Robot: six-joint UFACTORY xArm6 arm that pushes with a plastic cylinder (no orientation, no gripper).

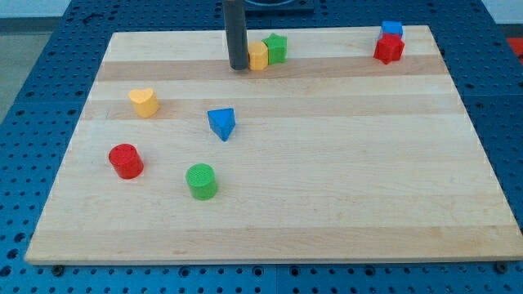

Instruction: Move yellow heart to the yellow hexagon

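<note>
One yellow heart [144,102] sits near the board's [327,212] left edge, well apart from the yellow hexagon [258,56] at the view's top, which touches a green block [276,48]. My tip [239,67] rests just left of the hexagon; with no claw fitted, there is no grip to report. Judging by this, the push has not begun: the tip must get round to the heart's far left side. No writing is visible.
</note>
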